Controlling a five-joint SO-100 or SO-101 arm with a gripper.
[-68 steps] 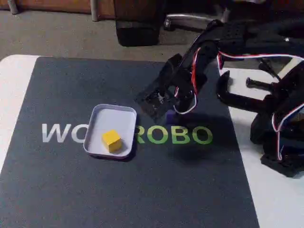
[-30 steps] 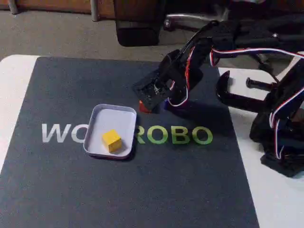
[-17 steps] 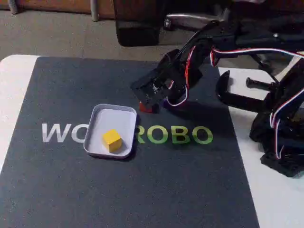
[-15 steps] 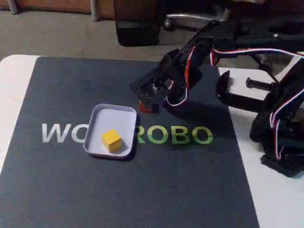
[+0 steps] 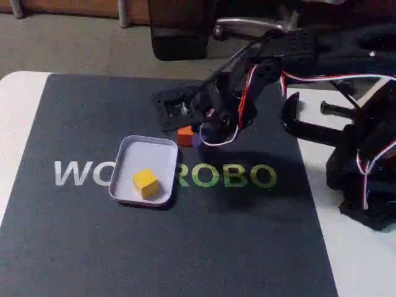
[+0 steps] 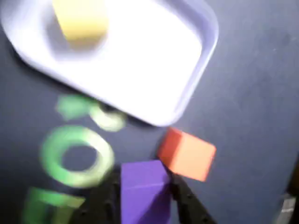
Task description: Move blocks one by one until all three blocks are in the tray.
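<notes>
The pale tray (image 5: 125, 150) lies on the dark mat with the yellow block (image 5: 145, 183) inside it; the wrist view shows the tray (image 6: 204, 51) and the yellow block (image 6: 80, 19) at the top. My gripper (image 6: 144, 181) is shut on the purple block (image 6: 140, 189), a dark finger on each side of it. The orange block (image 6: 187, 154) sits tilted against the purple one's corner, just outside the tray's rim. In the fixed view the gripper (image 5: 197, 137) hovers by the tray's far right corner, with the orange block (image 5: 185, 135) beside it and the purple one mostly hidden.
Green letters (image 5: 226, 176) run across the mat to the right of the tray. A black clamp (image 5: 309, 127) and the arm's base (image 5: 365, 179) stand at the table's right side. Dark furniture (image 5: 179, 28) lies beyond the far edge.
The gripper has swung left from the mat's middle to the tray's far right corner, carrying the purple block. The orange block has shifted slightly with it.
</notes>
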